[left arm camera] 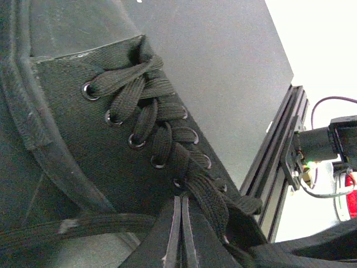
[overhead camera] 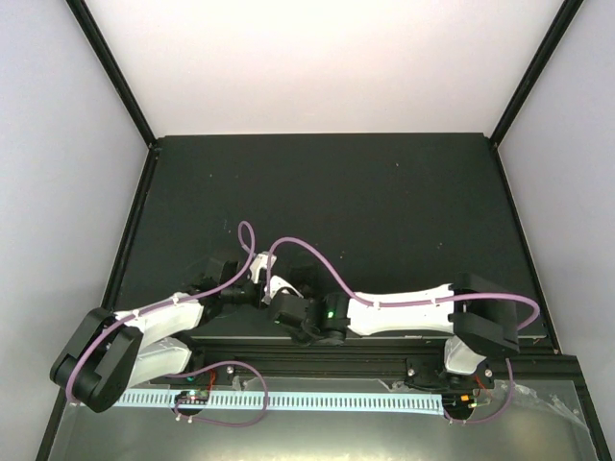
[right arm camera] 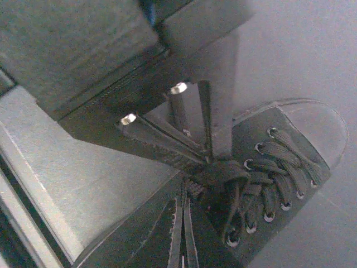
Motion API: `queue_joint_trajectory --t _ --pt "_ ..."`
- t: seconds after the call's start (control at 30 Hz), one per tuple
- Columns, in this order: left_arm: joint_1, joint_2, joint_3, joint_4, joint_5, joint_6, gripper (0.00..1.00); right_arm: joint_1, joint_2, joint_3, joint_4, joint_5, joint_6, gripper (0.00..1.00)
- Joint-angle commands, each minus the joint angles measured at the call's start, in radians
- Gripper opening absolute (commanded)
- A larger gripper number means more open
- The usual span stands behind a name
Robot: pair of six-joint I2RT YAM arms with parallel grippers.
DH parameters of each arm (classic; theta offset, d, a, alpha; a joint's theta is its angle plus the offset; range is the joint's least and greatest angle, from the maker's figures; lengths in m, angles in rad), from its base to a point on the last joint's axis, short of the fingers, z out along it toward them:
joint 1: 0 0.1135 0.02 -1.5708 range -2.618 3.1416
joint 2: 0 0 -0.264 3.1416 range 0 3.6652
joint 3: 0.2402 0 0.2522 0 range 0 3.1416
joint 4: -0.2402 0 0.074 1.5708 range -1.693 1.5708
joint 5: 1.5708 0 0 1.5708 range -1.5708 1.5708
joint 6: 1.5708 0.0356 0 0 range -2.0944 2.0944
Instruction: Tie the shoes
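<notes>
Shoe (left arm camera: 83, 139): black canvas, lying on the dark table (overhead camera: 384, 192) close to its near edge and left of the middle; hard to make out from overhead.
Laces (left arm camera: 150, 120): flat and black, crossed through metal eyelets (left arm camera: 89, 89) up the tongue, gathering into a loose bunch at the top of the lacing.
Left gripper (left arm camera: 180, 204): fingers pressed together, tips down at the top of the lacing and touching the bunched lace. It is possibly nipping a strand, though the view is too dark to be sure.
Right gripper (right arm camera: 183, 195): fingers together as well, tips just beside the same bunch, meeting the left one from the opposite side.
Toe cap (right arm camera: 315, 125): rounded, at the end of the shoe away from both grippers, with nothing resting on it.
</notes>
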Motion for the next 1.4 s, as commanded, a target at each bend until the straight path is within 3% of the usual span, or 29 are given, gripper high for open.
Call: queue_joint_trajectory --t 0.0,0.3,0.5,0.83,1.37 --pt "0.009 -0.022 0.013 -0.025 -0.061 -0.009 0.02 -0.027 -0.091 -0.031 0.046 -0.053 0.052 0.01" --pt "0.012 -0.033 0.005 -0.062 -0.143 -0.023 0.02 -0.199 -0.207 -0.196 0.207 -0.410 0.143 0.02" --pt "0.024 -0.050 0.000 -0.101 -0.207 -0.027 0.02 -0.306 -0.265 -0.295 0.313 -0.557 0.224 0.02" --pt "0.056 -0.075 -0.020 -0.129 -0.258 -0.033 0.02 -0.441 -0.347 -0.434 0.430 -0.691 0.335 0.02" --pt "0.091 -0.085 -0.022 -0.171 -0.358 -0.071 0.02 -0.557 -0.369 -0.526 0.502 -0.755 0.396 0.02"
